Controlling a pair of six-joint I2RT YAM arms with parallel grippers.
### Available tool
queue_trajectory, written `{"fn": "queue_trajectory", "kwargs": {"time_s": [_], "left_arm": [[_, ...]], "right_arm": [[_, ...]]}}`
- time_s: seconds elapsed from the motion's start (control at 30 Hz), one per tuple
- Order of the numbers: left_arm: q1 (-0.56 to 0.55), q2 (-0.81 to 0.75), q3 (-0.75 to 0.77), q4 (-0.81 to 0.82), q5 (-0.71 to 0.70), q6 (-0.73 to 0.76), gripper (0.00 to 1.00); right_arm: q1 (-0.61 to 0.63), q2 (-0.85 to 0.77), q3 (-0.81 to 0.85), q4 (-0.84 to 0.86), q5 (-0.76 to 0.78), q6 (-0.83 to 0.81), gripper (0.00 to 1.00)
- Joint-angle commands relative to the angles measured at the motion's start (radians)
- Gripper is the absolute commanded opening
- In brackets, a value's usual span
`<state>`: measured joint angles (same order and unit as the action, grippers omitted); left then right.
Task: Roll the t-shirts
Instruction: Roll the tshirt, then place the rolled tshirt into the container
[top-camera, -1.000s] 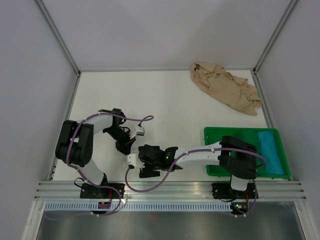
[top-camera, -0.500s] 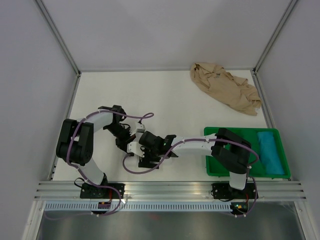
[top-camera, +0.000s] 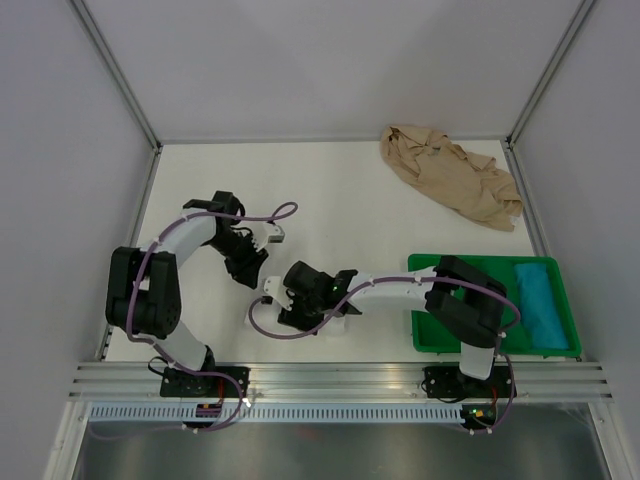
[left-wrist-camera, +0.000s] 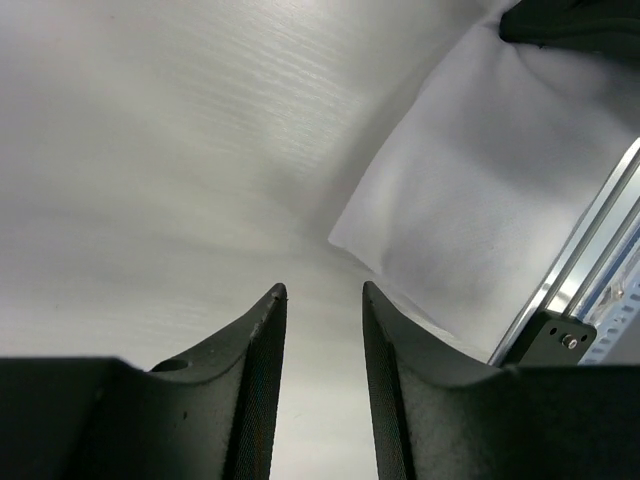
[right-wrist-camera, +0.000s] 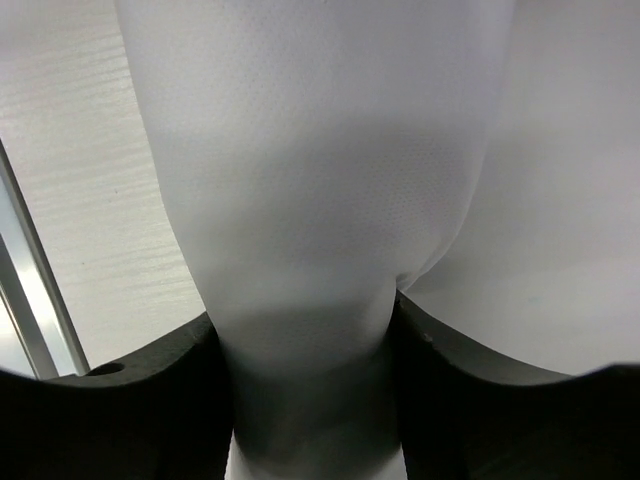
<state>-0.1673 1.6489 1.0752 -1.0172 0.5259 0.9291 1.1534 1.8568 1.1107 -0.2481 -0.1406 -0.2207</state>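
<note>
The white t-shirt (right-wrist-camera: 310, 180) is a rolled bundle on the table. My right gripper (right-wrist-camera: 300, 325) is closing on one end of it, a finger pressed against each side. In the top view that gripper (top-camera: 292, 298) covers the roll near the table's front middle. My left gripper (left-wrist-camera: 323, 295) is open with only bare table between its fingers; the white t-shirt's edge (left-wrist-camera: 480, 200) lies just beyond it to the right. From above, the left gripper (top-camera: 250, 266) sits a little up and left of the right one. The tan t-shirt (top-camera: 450, 183) lies crumpled at the far right corner.
A green tray (top-camera: 428, 268) stands at the front right with a teal cloth (top-camera: 540, 300) in it. The aluminium rail (left-wrist-camera: 585, 270) runs along the table's near edge close to the roll. Grey walls enclose the table on three sides.
My left gripper has opened and drawn back up, off the white t-shirt. My right gripper has shifted slightly and closed in on the roll.
</note>
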Motion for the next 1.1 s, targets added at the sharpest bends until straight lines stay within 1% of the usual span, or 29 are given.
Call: {"fn": "queue_trajectory", "kwargs": {"time_s": [0.0,0.1,0.17,0.27,0.33,0.4,0.47,0.5,0.53,0.57,0.6,0.63,0.67,0.7,0.73,0.77,0.8,0.83,0.87,0.9,0.97,1.03,1.07], "left_arm": [[0.006,-0.086,0.029,-0.008,-0.003,-0.067,0.42],[0.008,-0.127,0.012,-0.012,0.000,-0.082,0.42],[0.014,-0.149,-0.003,-0.020,0.000,-0.087,0.41],[0.034,-0.190,-0.017,-0.035,0.006,-0.091,0.42],[0.058,-0.219,-0.023,-0.044,0.026,-0.092,0.42],[0.072,-0.238,-0.026,-0.053,0.045,-0.095,0.42],[0.084,-0.258,-0.032,-0.055,0.051,-0.108,0.41],[0.086,-0.261,-0.037,-0.058,0.059,-0.113,0.42],[0.084,-0.270,-0.038,-0.064,0.068,-0.115,0.42],[0.084,-0.277,-0.040,-0.079,0.088,-0.098,0.42],[0.084,-0.293,-0.043,-0.119,0.142,-0.067,0.46],[0.083,-0.335,-0.056,-0.135,0.172,0.003,0.49],[0.080,-0.372,-0.069,-0.138,0.209,0.034,0.58],[0.077,-0.400,-0.098,-0.132,0.224,0.069,0.62],[0.075,-0.429,-0.116,-0.120,0.239,0.127,0.64],[0.074,-0.487,-0.139,-0.107,0.278,0.155,0.68],[0.063,-0.509,-0.190,-0.080,0.299,0.180,0.70],[0.049,-0.532,-0.217,-0.069,0.313,0.235,0.71],[0.029,-0.563,-0.244,-0.046,0.309,0.250,0.73],[-0.015,-0.581,-0.297,-0.023,0.300,0.261,0.73],[-0.046,-0.613,-0.349,0.041,0.274,0.307,0.74],[-0.072,-0.603,-0.389,0.075,0.258,0.341,0.75],[-0.077,-0.592,-0.397,0.095,0.234,0.338,0.83]], "right_arm": [[0.000,0.019,-0.075,-0.096,-0.010,0.151,0.59],[0.000,-0.001,-0.101,-0.082,0.016,0.218,0.55],[-0.001,-0.027,-0.129,-0.069,0.004,0.288,0.54],[-0.006,-0.068,-0.167,-0.051,-0.008,0.340,0.54],[-0.012,-0.085,-0.212,-0.046,0.001,0.386,0.55],[-0.018,-0.106,-0.256,-0.030,-0.020,0.431,0.61],[-0.024,-0.136,-0.291,0.035,-0.063,0.446,0.67],[-0.024,-0.146,-0.301,0.064,-0.121,0.449,0.67],[-0.024,-0.157,-0.307,0.114,-0.140,0.455,0.66],[-0.024,-0.172,-0.308,0.128,-0.157,0.452,0.63],[-0.026,-0.174,-0.305,0.133,-0.180,0.448,0.61],[-0.032,-0.173,-0.304,0.141,-0.191,0.434,0.57],[-0.040,-0.168,-0.313,0.145,-0.194,0.428,0.54],[-0.058,-0.162,-0.319,0.151,-0.195,0.422,0.52],[-0.069,-0.144,-0.325,0.152,-0.191,0.408,0.51],[-0.076,-0.133,-0.334,0.145,-0.185,0.396,0.50],[-0.083,-0.128,-0.339,0.154,-0.182,0.386,0.51],[-0.084,-0.120,-0.345,0.167,-0.186,0.379,0.52],[-0.084,-0.122,-0.359,0.181,-0.201,0.377,0.52],[-0.087,-0.125,-0.367,0.225,-0.220,0.377,0.52],[-0.098,-0.137,-0.382,0.262,-0.251,0.382,0.53],[-0.110,-0.143,-0.379,0.271,-0.245,0.367,0.55],[-0.115,-0.143,-0.368,0.265,-0.238,0.347,0.55]]}}
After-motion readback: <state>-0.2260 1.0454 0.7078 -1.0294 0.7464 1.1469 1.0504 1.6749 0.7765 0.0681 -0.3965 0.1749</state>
